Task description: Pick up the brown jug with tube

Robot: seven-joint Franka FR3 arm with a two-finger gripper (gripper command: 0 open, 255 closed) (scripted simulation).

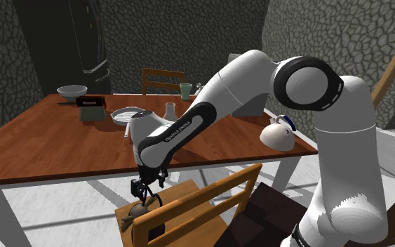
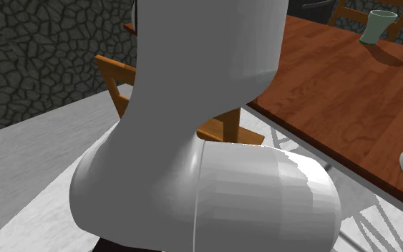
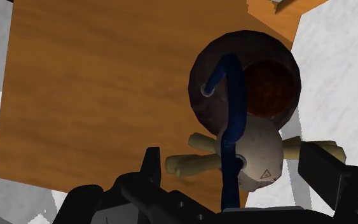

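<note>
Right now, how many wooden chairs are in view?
2. One orange-brown wooden chair stands at the brown wooden table's far side; a second chair is at the near side, under the end effector. More may be hidden behind the white arm.

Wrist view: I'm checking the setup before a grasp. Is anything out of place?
Yes: the brown jug sits on the wooden chair seat, right at its edge, rather than on the table with the bowl and teapot.

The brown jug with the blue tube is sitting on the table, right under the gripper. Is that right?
Not quite. The brown jug sits on the wooden chair seat, not on the table. The shoulder view shows it there, lower than the table's edge, right under the gripper.
</note>
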